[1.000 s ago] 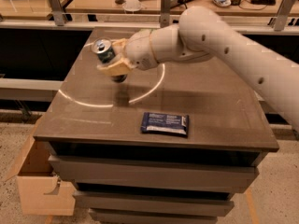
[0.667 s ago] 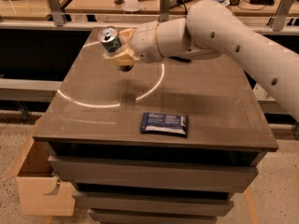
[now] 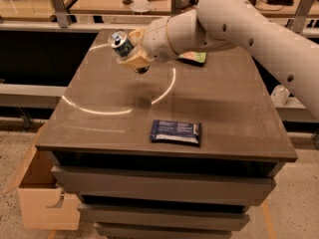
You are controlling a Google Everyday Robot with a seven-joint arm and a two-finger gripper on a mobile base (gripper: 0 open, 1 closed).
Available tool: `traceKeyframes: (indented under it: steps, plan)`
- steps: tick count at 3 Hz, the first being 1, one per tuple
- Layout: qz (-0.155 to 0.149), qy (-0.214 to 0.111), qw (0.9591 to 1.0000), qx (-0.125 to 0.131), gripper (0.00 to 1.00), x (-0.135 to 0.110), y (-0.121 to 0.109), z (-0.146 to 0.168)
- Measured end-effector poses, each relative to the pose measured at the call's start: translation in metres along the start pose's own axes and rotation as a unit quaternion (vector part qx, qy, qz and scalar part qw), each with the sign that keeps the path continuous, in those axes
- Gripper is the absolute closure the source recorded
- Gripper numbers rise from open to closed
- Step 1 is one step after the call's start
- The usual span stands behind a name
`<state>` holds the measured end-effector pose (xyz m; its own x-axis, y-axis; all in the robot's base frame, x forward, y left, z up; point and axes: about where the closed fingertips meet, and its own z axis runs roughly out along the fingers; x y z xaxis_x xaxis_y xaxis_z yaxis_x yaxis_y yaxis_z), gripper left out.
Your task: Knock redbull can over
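Over brown worktop (image 3: 234,108), far left: pincer (image 3: 130,58) pinching tilted redbull can (image 3: 119,40), off the surface. If released here, could roll over the left edge.

No legible text on the packet (image 3: 175,132) or the redbull can (image 3: 119,40) gripped by the hand (image 3: 130,56) above the table (image 3: 224,108).
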<state>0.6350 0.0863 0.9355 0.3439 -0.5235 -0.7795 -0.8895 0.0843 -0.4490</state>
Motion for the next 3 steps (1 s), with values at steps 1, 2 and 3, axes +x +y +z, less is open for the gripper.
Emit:
traceKeyframes:
  steps: [1, 2, 3]
  plan:
    - [-0.106, 0.09, 0.9895, -0.041, 1.0, 0.023, -0.025, -0.021]
    - [-0.169, 0.118, 0.9747, -0.086, 1.0, 0.041, -0.024, -0.029]
    - [-0.217, 0.154, 0.9506, -0.16, 1.0, 0.065, -0.006, -0.024]
